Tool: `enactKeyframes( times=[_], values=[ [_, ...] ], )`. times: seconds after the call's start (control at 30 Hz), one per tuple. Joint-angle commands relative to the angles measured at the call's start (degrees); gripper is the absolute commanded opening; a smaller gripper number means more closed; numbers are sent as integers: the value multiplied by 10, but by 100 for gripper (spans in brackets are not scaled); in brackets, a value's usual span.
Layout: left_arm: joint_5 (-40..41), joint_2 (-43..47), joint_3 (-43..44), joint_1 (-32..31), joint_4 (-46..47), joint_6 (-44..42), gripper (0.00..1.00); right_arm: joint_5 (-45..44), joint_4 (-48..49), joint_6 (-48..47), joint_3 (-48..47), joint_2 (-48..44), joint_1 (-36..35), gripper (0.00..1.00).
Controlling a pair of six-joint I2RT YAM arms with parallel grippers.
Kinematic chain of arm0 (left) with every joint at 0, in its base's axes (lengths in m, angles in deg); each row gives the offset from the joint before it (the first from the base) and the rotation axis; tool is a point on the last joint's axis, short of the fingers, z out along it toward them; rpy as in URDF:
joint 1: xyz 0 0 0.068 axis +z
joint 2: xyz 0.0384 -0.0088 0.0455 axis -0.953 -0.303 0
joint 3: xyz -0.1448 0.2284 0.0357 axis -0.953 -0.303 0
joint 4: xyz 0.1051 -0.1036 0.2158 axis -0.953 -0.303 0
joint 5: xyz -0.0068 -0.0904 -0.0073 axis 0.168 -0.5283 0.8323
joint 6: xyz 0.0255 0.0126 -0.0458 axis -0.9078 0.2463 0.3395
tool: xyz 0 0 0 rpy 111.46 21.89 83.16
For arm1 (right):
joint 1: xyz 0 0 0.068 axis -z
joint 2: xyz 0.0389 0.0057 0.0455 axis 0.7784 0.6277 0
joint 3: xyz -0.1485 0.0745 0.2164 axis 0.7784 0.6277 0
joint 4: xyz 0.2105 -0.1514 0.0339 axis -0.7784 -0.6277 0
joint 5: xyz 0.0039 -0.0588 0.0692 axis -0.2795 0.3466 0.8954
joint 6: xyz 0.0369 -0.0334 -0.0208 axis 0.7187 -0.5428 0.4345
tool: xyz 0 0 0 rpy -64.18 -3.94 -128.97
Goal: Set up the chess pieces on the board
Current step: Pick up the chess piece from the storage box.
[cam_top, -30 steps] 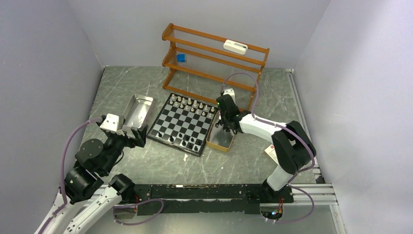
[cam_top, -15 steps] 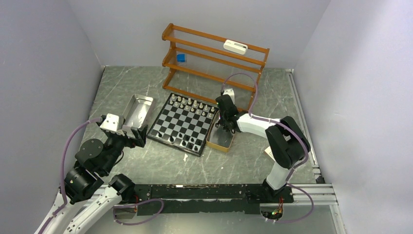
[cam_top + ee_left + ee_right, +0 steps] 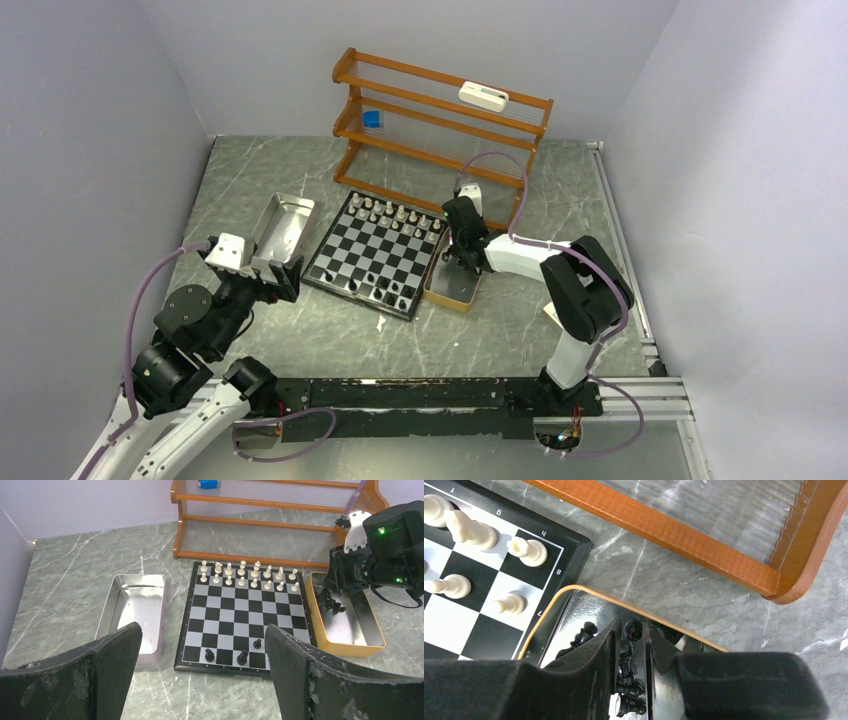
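Note:
The board (image 3: 375, 255) lies mid-table. Two rows of white pieces (image 3: 395, 212) stand along its far edge, also seen in the left wrist view (image 3: 242, 575) and partly in the right wrist view (image 3: 526, 551). Several black pieces (image 3: 242, 656) stand near its near edge. My right gripper (image 3: 462, 258) is down inside the tan box (image 3: 452, 292), among loose black pieces (image 3: 629, 700); its jaws (image 3: 631, 630) are nearly closed around one black piece. My left gripper (image 3: 202, 627) is open and empty, held above the table left of the board (image 3: 245, 615).
A shiny metal tray (image 3: 283, 228) lies left of the board, with nothing in it. A wooden shelf rack (image 3: 440, 120) stands behind the board and box, close to my right wrist. Purple walls enclose the table.
My right arm's elbow has swung a little left while its gripper stayed in the tan box. The left arm has not moved.

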Motion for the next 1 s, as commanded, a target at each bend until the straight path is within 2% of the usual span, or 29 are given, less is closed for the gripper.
enactKeyframes(
  times=[0.0, 0.43, 0.97],
  values=[
    [-5, -4, -3, -3, 16, -9, 97, -18, 16, 5, 7, 4, 5, 27],
    [-4, -4, -2, -3, 16, -8, 98, -13, 21, 3, 7, 19, 7, 23],
    [-6, -8, -2, -3, 18, -10, 97, -3, 8, -8, 9, -7, 7, 12]
  ],
)
